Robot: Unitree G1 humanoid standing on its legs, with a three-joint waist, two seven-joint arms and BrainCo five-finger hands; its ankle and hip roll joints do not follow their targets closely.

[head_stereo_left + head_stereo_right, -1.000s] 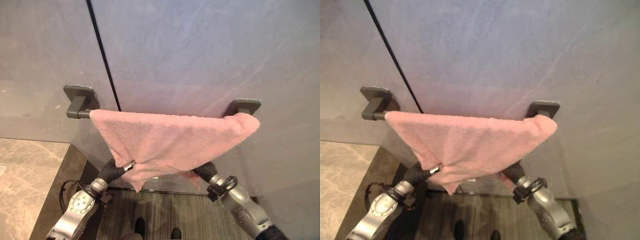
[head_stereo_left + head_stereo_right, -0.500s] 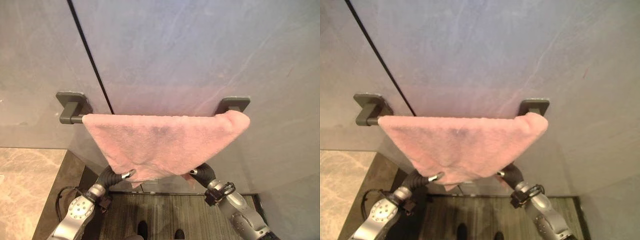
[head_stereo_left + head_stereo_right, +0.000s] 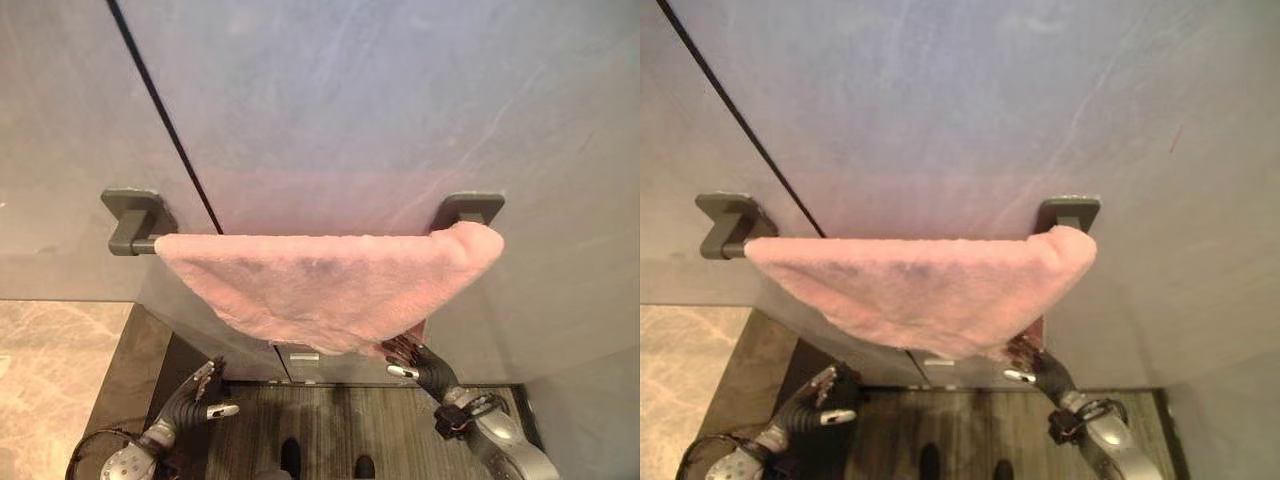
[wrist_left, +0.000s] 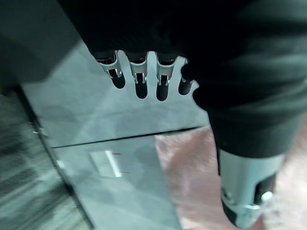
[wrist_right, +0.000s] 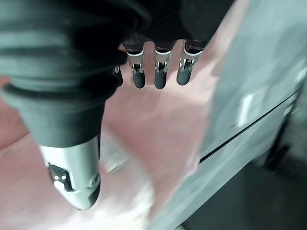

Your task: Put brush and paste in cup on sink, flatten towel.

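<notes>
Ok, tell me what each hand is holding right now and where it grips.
Nothing is held. The left hand hangs open below the towel, apart from it. The right hand is open too, fingers straight at the towel's lower right corner.

right robot hand close to pink towel, fingers straight, spread apart, thumb extended apart from them. towel seems just past fingertips, contact unclear. grey wall panel with dark seam beside towel.

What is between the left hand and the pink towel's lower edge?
Nothing: in the left eye view the left hand hangs below the pink towel, with bare grey wall panel between.
</notes>
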